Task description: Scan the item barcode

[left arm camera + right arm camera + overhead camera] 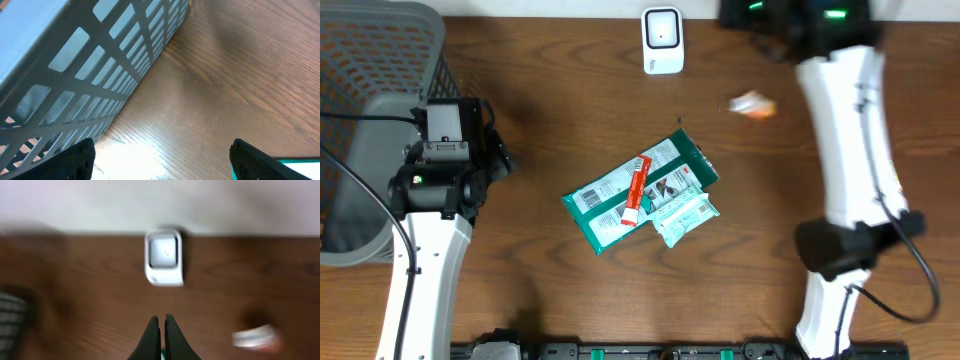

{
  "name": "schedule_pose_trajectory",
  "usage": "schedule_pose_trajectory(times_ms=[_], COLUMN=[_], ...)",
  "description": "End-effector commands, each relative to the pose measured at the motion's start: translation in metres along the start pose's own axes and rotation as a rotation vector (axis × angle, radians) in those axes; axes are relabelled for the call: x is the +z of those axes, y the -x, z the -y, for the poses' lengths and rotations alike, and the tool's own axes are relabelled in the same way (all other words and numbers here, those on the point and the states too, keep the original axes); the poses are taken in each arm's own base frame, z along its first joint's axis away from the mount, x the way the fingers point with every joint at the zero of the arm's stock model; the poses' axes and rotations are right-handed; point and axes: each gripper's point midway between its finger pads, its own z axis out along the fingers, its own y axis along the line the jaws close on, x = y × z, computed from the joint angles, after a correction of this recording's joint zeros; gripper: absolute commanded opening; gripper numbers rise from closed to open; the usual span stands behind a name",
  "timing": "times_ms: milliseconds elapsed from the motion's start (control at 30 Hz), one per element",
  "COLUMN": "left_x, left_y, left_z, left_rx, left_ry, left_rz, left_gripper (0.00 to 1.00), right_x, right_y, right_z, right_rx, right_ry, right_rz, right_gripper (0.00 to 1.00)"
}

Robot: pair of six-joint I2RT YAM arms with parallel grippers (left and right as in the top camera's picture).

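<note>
- The goods to be scanned lie in a heap at the middle of the overhead frame, on the brown wooden table (540, 90). They are a green foil packet (600, 200), a red stick-shaped tube (637, 190) lying across it, and a small pale packet (685, 215) tucked against its lower right edge. No barcode can be made out from here.
- Since the three touch or overlap, the top piece, the tube, looks easiest to take alone. A pinch across its narrow width should avoid dragging the packet beneath.
- The left gripper (160, 162) is at the left of the overhead frame with its fingers wide apart and nothing between them. It hangs just beside the grey plastic lattice basket (100, 65), and a green corner shows at the lower right of its own view. It is probably the better placed arm for the pick.
- A small orange-and-white object (753, 105) lies alone in the upper right, well apart from the heap. What it is cannot be told.
- The white box-shaped barcode scanner (662, 40) stands at the top centre, window facing up. The item's code should be turned towards that window and held steady.
- The right gripper (161, 321) is in the top right corner, fingers pressed together on nothing. It points at the scanner in a blurred view and should stay clear of the scanner's front.
</note>
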Motion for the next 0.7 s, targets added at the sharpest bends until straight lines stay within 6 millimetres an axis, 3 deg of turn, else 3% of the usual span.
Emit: schedule_pose_trajectory(times_ms=[0,67,200,233,333,400,600,667], left_x=[-0.003,-0.003,-0.003,-0.003,-0.003,-0.003,-0.003,-0.003], left_y=[0.004,0.004,0.004,0.004,0.004,0.004,0.004,0.004], left_z=[-0.003,-0.003,-0.003,-0.003,-0.003,-0.003,-0.003,-0.003], left_rx=[0.001,0.001,0.001,0.001,0.001,0.001,0.001,0.001], left_ry=[0.011,0.011,0.011,0.011,0.011,0.011,0.011,0.011], left_rz=[0.014,0.014,0.014,0.014,0.014,0.014,0.014,0.014], left_gripper=[0.87,0.87,0.87,0.87,0.87,0.87,0.87,0.87], right_x=[0.023,0.029,0.026,0.023,0.014,0.007,-0.016,-0.016], right_y=[-0.017,-0.031,-0.052,-0.055,-0.064,-0.068,-0.068,-0.071], right_z=[0.019,0.025,0.053,0.068,0.108,0.136,0.244,0.262], right_rx=[-0.115,-0.118,-0.069,-0.043,0.023,0.058,0.257,0.34], right_ry=[-0.21,-0.225,-0.214,-0.224,-0.231,-0.225,-0.317,-0.306], right_rz=[-0.04,-0.099,-0.215,-0.244,-0.308,-0.342,-0.315,-0.3], right_gripper=[0.02,0.06,0.25,0.32,0.36,0.48,0.52,0.56])
